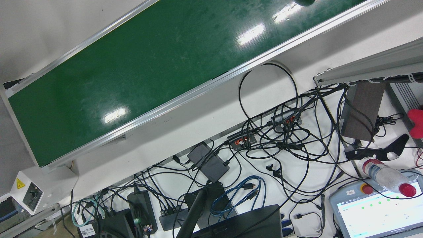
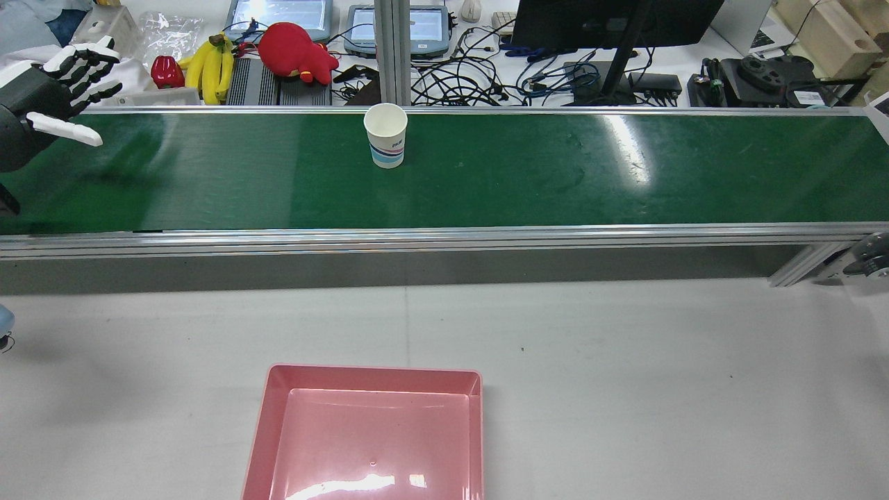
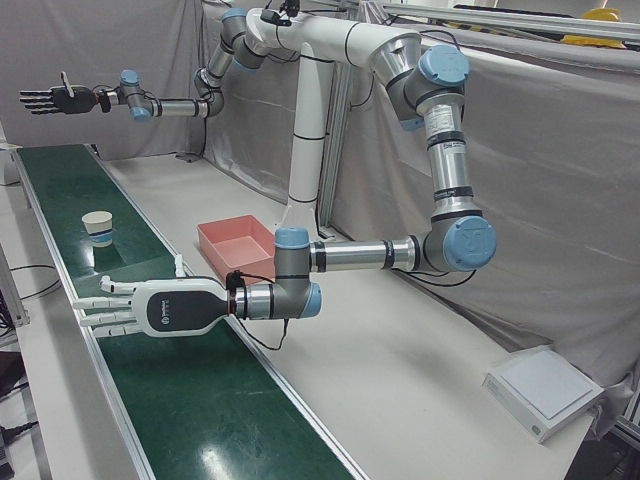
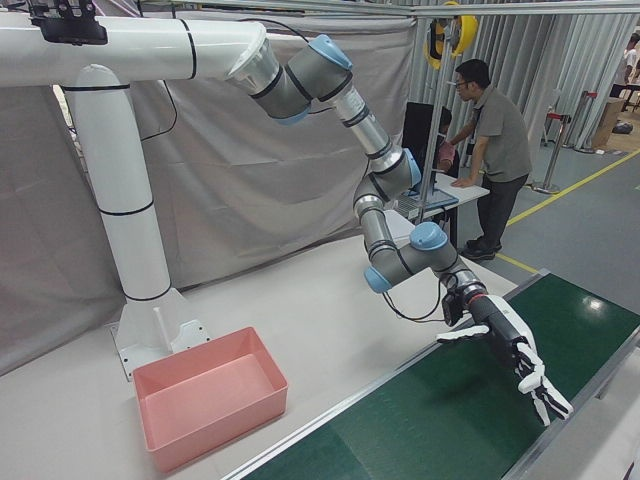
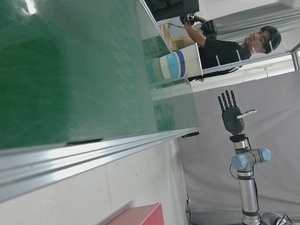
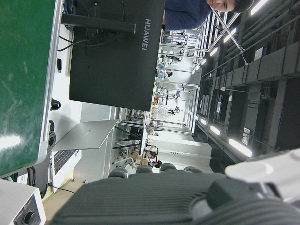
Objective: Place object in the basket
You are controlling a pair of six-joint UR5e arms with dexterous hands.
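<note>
Rear view shows the paper cup [image 2: 385, 135] standing upright on the green belt [image 2: 555, 180], about midway across its width and a little left of the middle. The pink basket [image 2: 375, 371] sits empty at the table's [image 2: 660, 361] near edge, across the belt from the cup. The left hand [image 2: 52, 90] hovers at the belt's left end, fingers spread and holding nothing, well apart from the cup. The right hand [image 4: 505, 345] hangs over the other end of the belt, also spread and empty.

The grasp is not yet begun. The cup looks light and thin-walled, so a finger brushing its rim on approach could tip it, and too firm a squeeze could crush it. Though it stands about midway across the belt, a push from the robot's side could send it off the belt.
</note>
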